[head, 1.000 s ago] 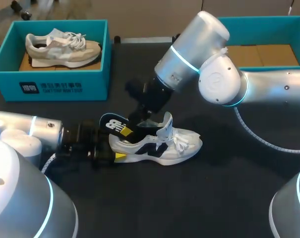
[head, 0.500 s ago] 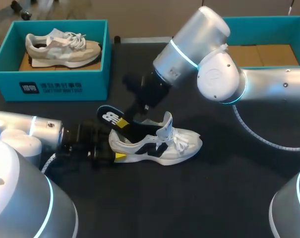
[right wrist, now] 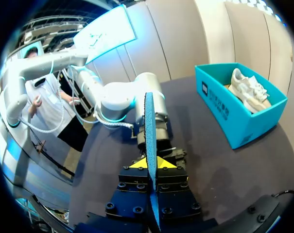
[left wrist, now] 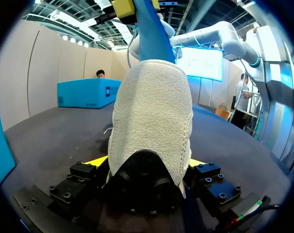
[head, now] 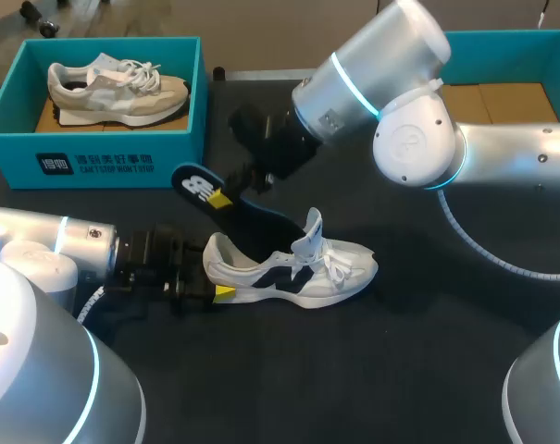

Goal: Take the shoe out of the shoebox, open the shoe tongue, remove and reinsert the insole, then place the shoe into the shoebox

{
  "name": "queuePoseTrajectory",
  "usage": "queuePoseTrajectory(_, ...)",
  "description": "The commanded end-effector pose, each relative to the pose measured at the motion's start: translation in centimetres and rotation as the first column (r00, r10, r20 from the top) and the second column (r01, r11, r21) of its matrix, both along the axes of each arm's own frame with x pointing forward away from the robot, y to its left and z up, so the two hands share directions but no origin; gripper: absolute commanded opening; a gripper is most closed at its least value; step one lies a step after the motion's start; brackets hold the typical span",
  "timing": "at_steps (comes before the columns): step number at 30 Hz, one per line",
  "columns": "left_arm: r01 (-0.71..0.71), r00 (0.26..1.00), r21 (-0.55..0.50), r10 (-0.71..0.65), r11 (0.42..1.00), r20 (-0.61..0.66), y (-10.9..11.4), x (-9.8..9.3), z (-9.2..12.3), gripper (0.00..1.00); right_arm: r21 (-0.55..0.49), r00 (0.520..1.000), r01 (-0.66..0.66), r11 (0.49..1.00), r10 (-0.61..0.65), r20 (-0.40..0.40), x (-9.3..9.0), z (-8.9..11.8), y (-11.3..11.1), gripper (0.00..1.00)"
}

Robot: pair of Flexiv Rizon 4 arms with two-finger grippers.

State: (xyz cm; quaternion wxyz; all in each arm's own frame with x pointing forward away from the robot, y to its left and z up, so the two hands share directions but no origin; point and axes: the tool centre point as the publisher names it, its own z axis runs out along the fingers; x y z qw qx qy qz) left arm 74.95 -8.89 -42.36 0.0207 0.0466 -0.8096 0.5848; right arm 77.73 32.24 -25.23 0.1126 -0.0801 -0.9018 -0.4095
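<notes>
A white and navy shoe (head: 303, 270) lies on its sole mid-table, tongue (head: 309, 233) raised. My left gripper (head: 213, 283) is shut on its heel; in the left wrist view the heel (left wrist: 151, 116) fills the space between the yellow tips of that gripper (left wrist: 147, 162). My right gripper (head: 226, 196) is shut on a dark blue insole (head: 252, 211), held above the shoe. The insole slants down toward the shoe's opening. In the right wrist view the insole (right wrist: 149, 126) stands edge-on between the fingers of the right gripper (right wrist: 150, 164). The same insole (left wrist: 149, 34) rises behind the heel.
A teal shoebox (head: 94, 153) at the back left holds a beige shoe (head: 113, 88). A second teal box (head: 502, 39) with cardboard in it stands at the back right, partly behind my right arm. The dark table in front of the shoe is bare.
My right gripper closed on the insole and lifted it up and back to the left, drawing it out of the shoe. The left gripper and the shoe stayed put.
</notes>
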Motion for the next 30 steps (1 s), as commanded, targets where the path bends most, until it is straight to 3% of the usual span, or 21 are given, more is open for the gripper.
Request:
queuePoseTrajectory(1,-0.002,1.000,0.000,0.002,1.000,0.000,-0.1,0.0,-0.1,0.00,-0.003,1.000,0.006,1.000,-0.006,0.005,0.7,1.4,0.1,0.00)
queuePoseTrajectory(8,-0.002,1.000,0.000,0.002,1.000,0.000,-0.1,0.0,-0.1,0.00,0.057,0.997,0.069,0.996,-0.070,0.017,2.2,3.7,0.8,0.00)
queuePoseTrajectory(26,-0.002,1.000,0.000,0.002,1.000,0.000,-0.1,0.0,-0.1,0.00,0.057,0.997,0.069,0.996,-0.070,0.017,2.2,3.7,0.8,0.00)
queuePoseTrajectory(28,-0.002,1.000,0.000,0.002,1.000,0.000,-0.1,0.0,-0.1,0.00,0.181,0.996,0.087,0.980,-0.085,-0.019,3.1,4.2,1.0,0.00)
queuePoseTrajectory(30,-0.002,1.000,0.000,0.002,1.000,0.000,-0.1,0.0,-0.1,0.00,0.234,0.996,0.090,0.968,-0.081,-0.048,3.5,5.2,1.3,0.00)
